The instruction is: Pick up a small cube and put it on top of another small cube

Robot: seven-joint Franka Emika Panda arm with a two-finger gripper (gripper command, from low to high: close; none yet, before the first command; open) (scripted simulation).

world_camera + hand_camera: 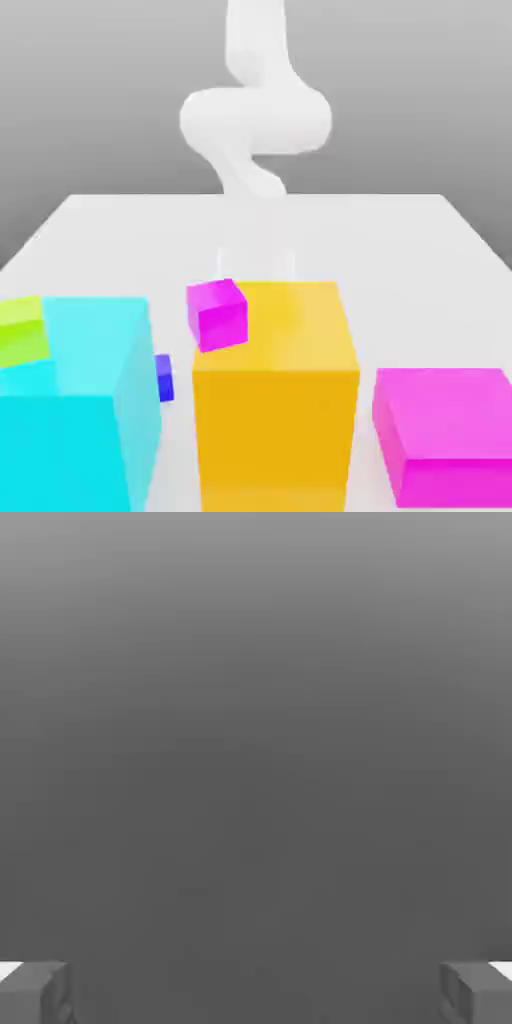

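Fingers (40, 992) of the gripper (256, 992) show as two grey tips in the hand view, spread wide apart with nothing between them. In front of them is just plain grey.

In the exterior view the white robot arm (255, 120) stands at the far side of the white table (400, 260) and bends down behind the blocks.

A small pink cube (217, 313) sits near the middle, close by the top left edge of a big orange block (275, 385). I cannot tell if they touch. A small blue cube (164, 378) peeks out lower down, in the gap between the orange block and a big light-blue block (80, 400) on the exterior view's left. A small green cube (22, 332) is at the far left, by the light-blue block's top corner. A big flat pink block (445, 435) lies near the front on the exterior view's right.
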